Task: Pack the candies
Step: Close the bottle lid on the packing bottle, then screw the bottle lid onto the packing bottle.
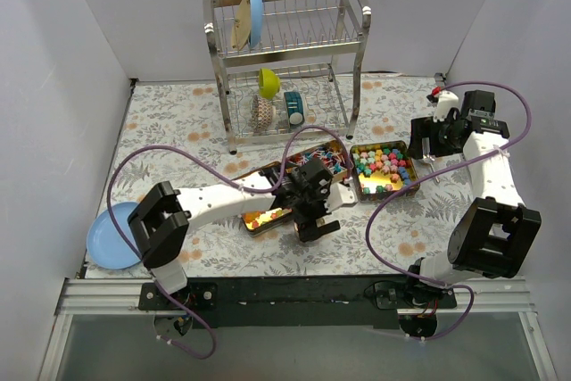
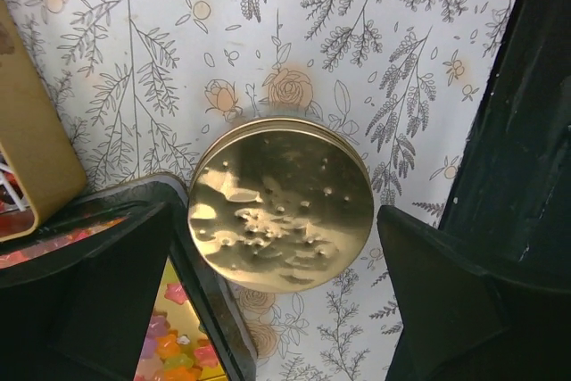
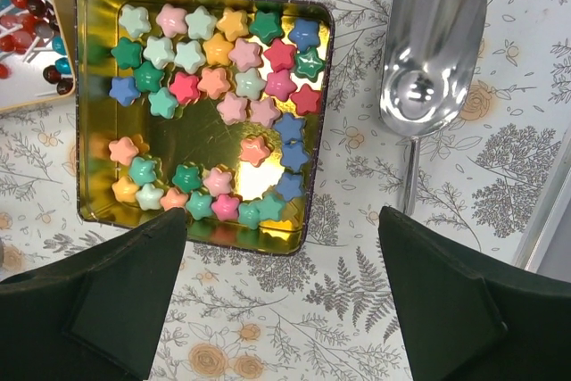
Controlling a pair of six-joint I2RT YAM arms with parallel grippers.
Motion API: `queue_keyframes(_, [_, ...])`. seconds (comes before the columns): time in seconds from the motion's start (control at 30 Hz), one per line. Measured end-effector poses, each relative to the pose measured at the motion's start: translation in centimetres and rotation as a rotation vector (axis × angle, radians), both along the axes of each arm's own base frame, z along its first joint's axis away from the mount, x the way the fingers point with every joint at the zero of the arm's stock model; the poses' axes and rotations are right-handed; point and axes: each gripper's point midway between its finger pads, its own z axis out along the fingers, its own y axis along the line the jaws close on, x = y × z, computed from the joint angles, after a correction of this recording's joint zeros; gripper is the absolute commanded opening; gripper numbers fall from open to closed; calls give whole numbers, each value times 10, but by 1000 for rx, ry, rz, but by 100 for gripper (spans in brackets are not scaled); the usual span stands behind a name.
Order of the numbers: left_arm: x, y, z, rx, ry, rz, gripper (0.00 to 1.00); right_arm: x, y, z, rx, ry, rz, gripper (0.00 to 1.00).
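Observation:
Three open tins hold the candies: orange-pink gummies (image 1: 265, 217), red and blue wrapped pieces (image 1: 318, 159) and multicoloured star pieces (image 1: 384, 167). My left gripper (image 1: 314, 223) is open and empty, low beside the gummy tin. In the left wrist view its jaws (image 2: 281, 310) stand wide on either side of a round gold-lidded container standing on the cloth, with the gummies (image 2: 169, 341) at the lower left. My right gripper (image 1: 428, 142) is open and empty; in its wrist view (image 3: 281, 301) it hovers over the near edge of the star candy tin (image 3: 203, 104).
A metal scoop (image 3: 433, 37) lies right of the star tin. The wrapped candies show at the top left of the right wrist view (image 3: 25, 24). A dish rack (image 1: 285, 60) stands at the back. A blue plate (image 1: 111, 236) lies at the left edge.

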Motion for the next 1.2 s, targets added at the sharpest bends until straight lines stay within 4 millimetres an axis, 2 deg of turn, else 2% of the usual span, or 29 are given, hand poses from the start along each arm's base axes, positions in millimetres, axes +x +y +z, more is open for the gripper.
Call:
queue_keyframes(0.13, [-5, 8, 29, -101, -40, 16, 98, -8, 2, -2, -3, 28, 22, 96])
queue_keyframes(0.2, [-6, 14, 43, -152, -60, 30, 98, -11, 3, 0, 1, 43, 39, 92])
queue_keyframes(0.23, [-7, 18, 49, -179, -68, 45, 98, -12, 5, 3, 3, 46, 58, 86])
queue_keyframes(0.3, [-5, 27, 60, -232, -66, 106, 98, -9, 11, 14, 1, 29, 132, 80])
queue_keyframes(0.37, [5, 40, 69, -279, -42, 218, 98, -7, 26, 25, -17, -5, 236, 78])
queue_keyframes(0.43, [27, 57, 75, -326, -8, 379, 98, -9, 62, 33, -39, -36, 393, 81])
queue_keyframes(0.5, [56, 79, 78, -373, 33, 563, 98, -22, 114, 35, -37, -57, 595, 76])
queue_keyframes(0.53, [70, 92, 77, -393, 53, 653, 98, -33, 143, 36, -33, -68, 709, 54])
queue_keyframes(0.63, [99, 129, 71, -459, 116, 888, 98, -73, 217, 37, -26, -102, 1017, 26])
queue_keyframes(0.7, [104, 143, 67, -500, 159, 977, 98, -99, 248, 35, -21, -103, 1159, 21])
queue_keyframes(0.77, [102, 152, 67, -543, 202, 1026, 98, -121, 268, 29, -16, -76, 1260, 21])
queue_keyframes(0.93, [102, 179, 79, -647, 217, 1118, 98, -148, 292, -8, -69, 18, 1437, 29])
queue_keyframes(1.1, [87, 188, 102, -747, 182, 1100, 98, -179, 288, -42, -162, 71, 1599, 32])
queue_keyframes(1.2, [80, 191, 100, -765, 186, 1099, 98, -182, 289, -48, -192, 66, 1650, 33])
